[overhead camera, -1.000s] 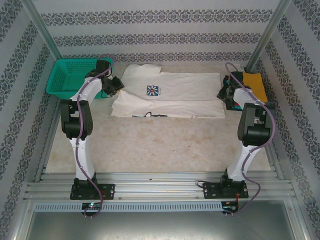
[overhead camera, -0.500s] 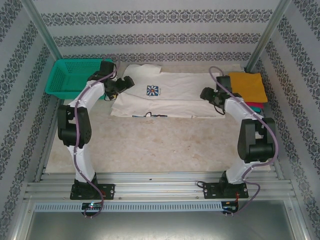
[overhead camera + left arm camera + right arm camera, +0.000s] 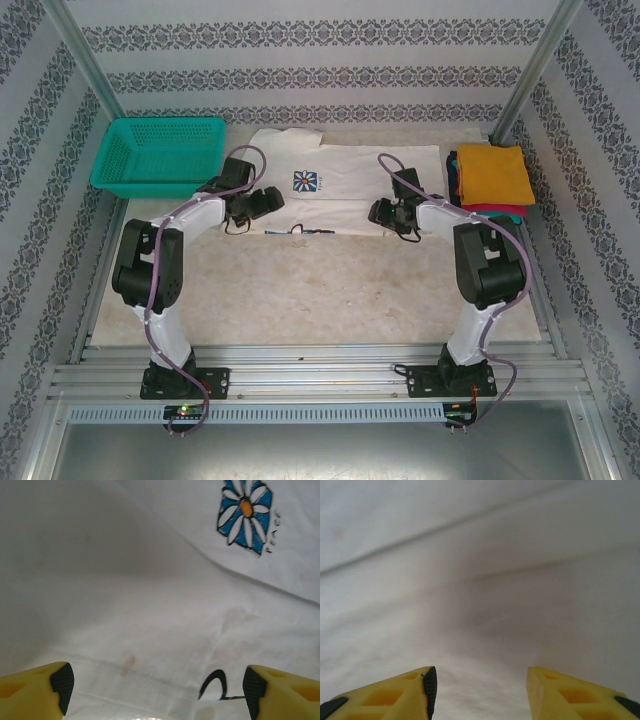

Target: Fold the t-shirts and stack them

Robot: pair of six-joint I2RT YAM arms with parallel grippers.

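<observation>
The white t-shirt (image 3: 350,172) lies folded lengthwise across the back of the table, its blue daisy print (image 3: 305,181) facing up. My left gripper (image 3: 268,201) hovers open over the shirt's near-left part. In the left wrist view it (image 3: 156,696) straddles the hem, with the daisy print (image 3: 245,512) and "PEACE" lettering beyond. My right gripper (image 3: 381,212) is open over the shirt's near-right part; in the right wrist view it (image 3: 480,695) has plain white cloth (image 3: 485,580) between its yellow fingers (image 3: 427,690). Folded orange (image 3: 495,172), red and teal shirts are stacked at the right.
A teal mesh basket (image 3: 160,152) stands at the back left. Patterned walls close in the back and both sides. Bare beige table (image 3: 320,290) stretches between the shirt and the arm bases.
Both grippers have swung inward from the shirt's outer ends and now sit over its near edge. The left left the basket side; the right left the stack. The shirt's near edge looks unchanged.
</observation>
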